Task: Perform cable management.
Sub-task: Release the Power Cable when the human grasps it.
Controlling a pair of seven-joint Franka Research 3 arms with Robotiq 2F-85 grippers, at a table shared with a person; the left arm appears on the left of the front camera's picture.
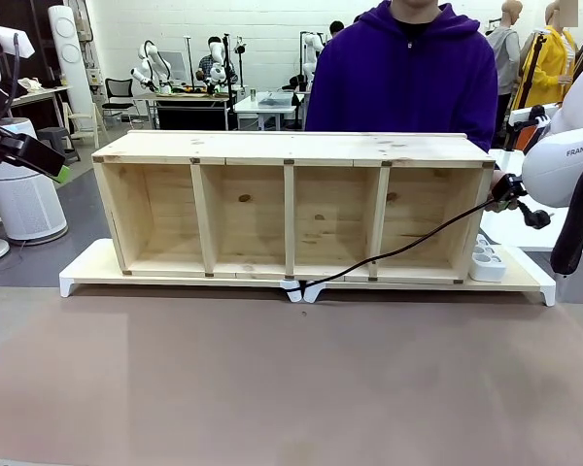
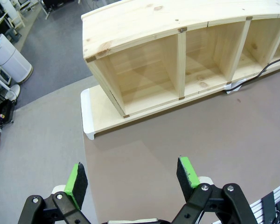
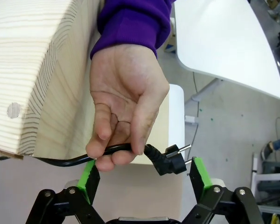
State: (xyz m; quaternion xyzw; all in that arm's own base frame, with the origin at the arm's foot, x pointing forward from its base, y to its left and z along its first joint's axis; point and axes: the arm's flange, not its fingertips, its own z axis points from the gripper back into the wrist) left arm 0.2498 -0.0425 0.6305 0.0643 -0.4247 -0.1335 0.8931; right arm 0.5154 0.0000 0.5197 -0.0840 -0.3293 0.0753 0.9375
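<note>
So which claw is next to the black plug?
The right gripper: its open fingers flank the plug, whose cable the person's hand holds. The left gripper hangs over bare tabletop.

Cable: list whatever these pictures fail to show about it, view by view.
- Front view: the cable drops to the middle gap in the white base. The base hides where it runs on.
- Right wrist view: the person's hand wraps the cable just behind the plug, hiding that stretch.
- Left wrist view: the picture's right edge cuts the cable off beside the wooden shelf.
</note>
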